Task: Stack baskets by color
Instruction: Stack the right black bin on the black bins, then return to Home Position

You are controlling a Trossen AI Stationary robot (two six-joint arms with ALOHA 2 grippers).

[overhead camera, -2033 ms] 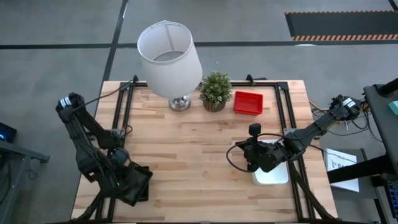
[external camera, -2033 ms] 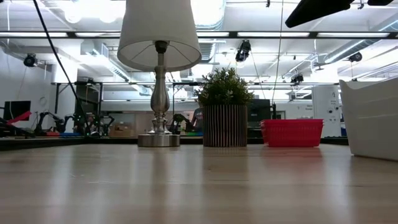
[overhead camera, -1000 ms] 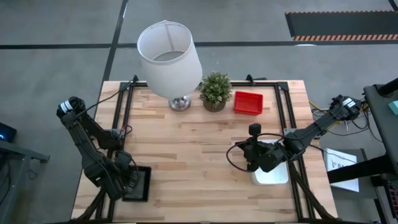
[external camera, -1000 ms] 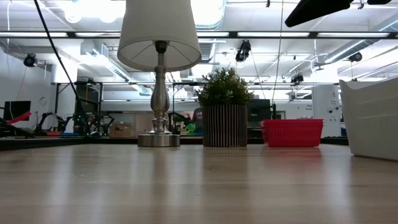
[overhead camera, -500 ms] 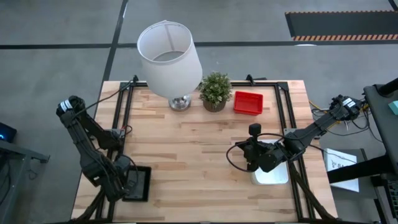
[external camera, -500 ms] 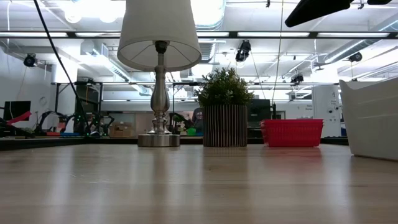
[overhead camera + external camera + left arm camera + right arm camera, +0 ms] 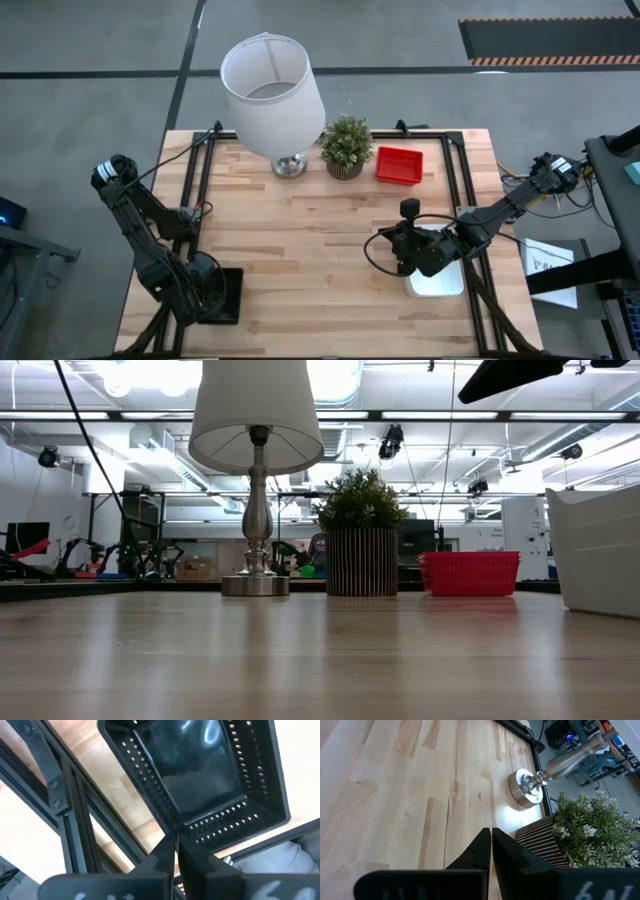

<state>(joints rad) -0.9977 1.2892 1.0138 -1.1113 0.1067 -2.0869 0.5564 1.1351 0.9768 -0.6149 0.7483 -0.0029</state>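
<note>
A black basket [image 7: 226, 297] lies flat on the table at the near left corner. My left gripper [image 7: 205, 291] points steeply down at its left side and is shut and empty. A red basket [image 7: 398, 165] sits at the far side, right of the plant. A white basket [image 7: 440, 283] rests near the right edge, partly under my right arm. My right gripper [image 7: 408, 212] hangs shut and empty above the table beside the white basket. In the low view the red basket [image 7: 470, 573] and the white basket [image 7: 600, 550] stand on the table at the right. My left gripper is shut above the black basket's rim at a corner [image 7: 169, 831], with nothing between its two fingers [image 7: 161, 854]. The fingers come from above, pointing steeply down. The basket sits flat on the table with its open side up.
A lamp with a white shade [image 7: 272, 85] and a potted plant [image 7: 346, 146] stand at the far edge. Black frame rails [image 7: 196, 190] run along the table's left and right sides. Bare wood lies across the middle.
The black basket sat tilted under my left gripper two seconds ago and now lies flat at the near left corner. Over the last second my left wrist has tipped steeper over the basket's left side. The basket has kept its place.
</note>
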